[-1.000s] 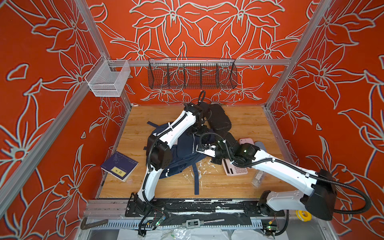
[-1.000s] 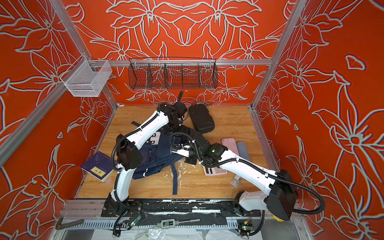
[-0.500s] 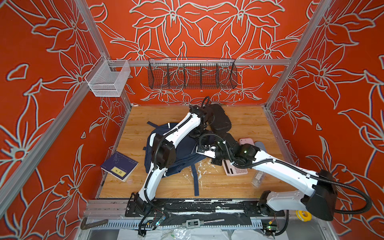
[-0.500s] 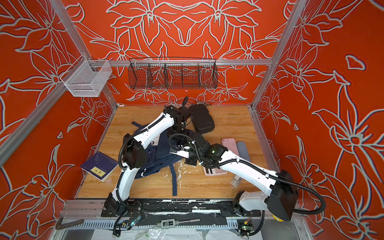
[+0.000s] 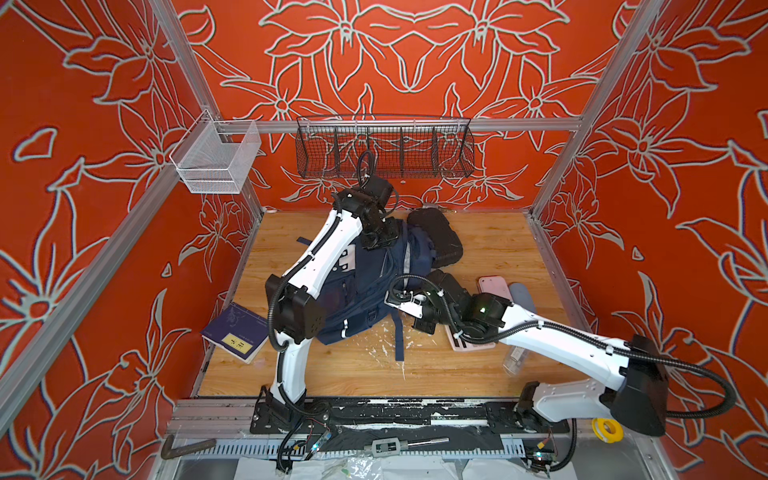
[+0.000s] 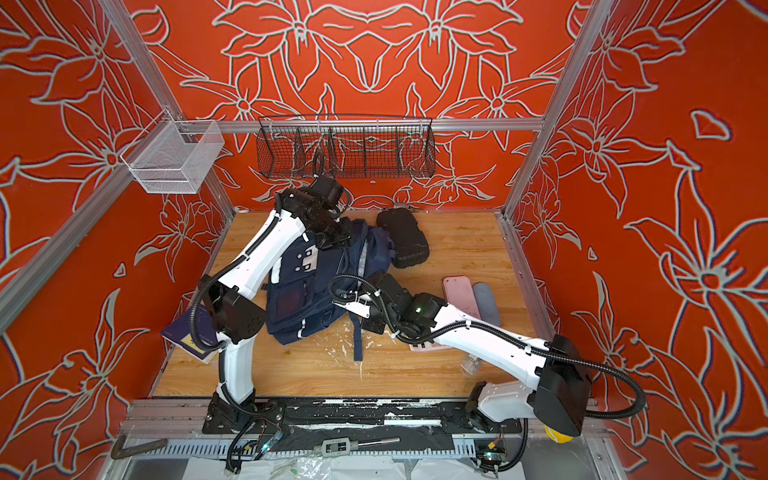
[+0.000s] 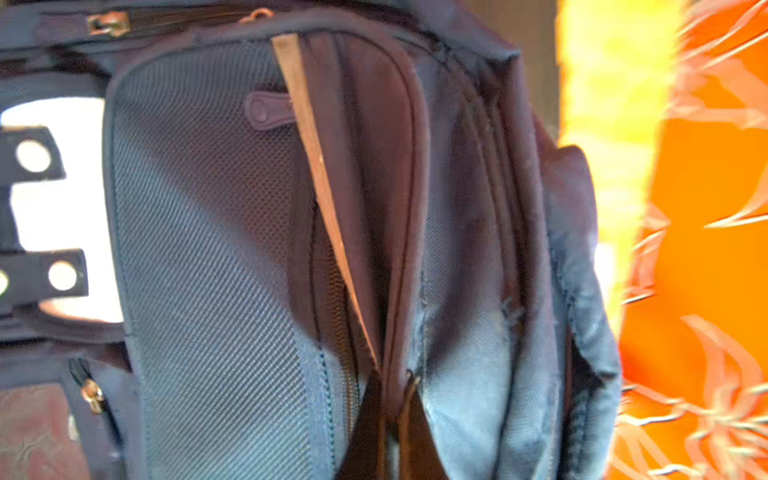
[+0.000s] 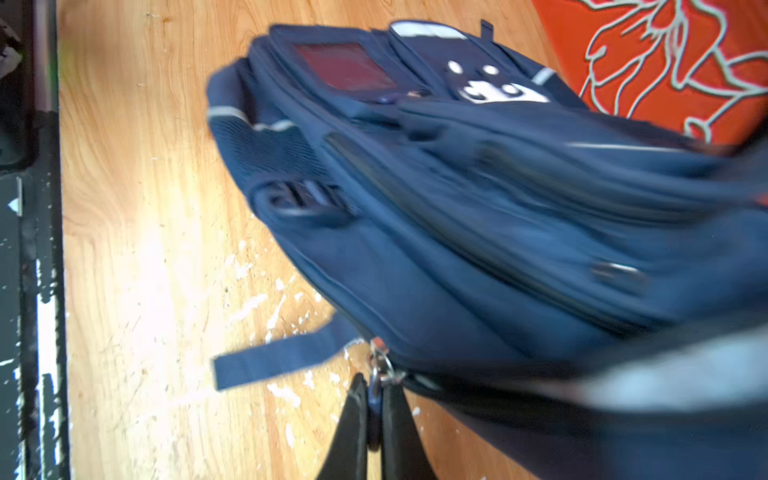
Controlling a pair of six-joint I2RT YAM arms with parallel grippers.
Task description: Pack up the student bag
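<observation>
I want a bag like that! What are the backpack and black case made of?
The student bag: woven navy fabric, matte; weave grain and soft folds show. The black case: probably hard ribbed plastic or stiff shell; keeps its oval shape.

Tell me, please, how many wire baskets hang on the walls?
2: a white mesh basket at the back-left corner, a black wire basket on the back wall. None appears hidden.

A navy backpack (image 6: 309, 291) lies mid-table on the wooden tabletop (image 6: 457, 232). The left gripper (image 6: 332, 242) is on its far end and the right gripper (image 6: 341, 300) on its right edge. Both seem to pinch fabric. A black case (image 6: 403, 243) lies just beside the backpack's far-right corner.
</observation>
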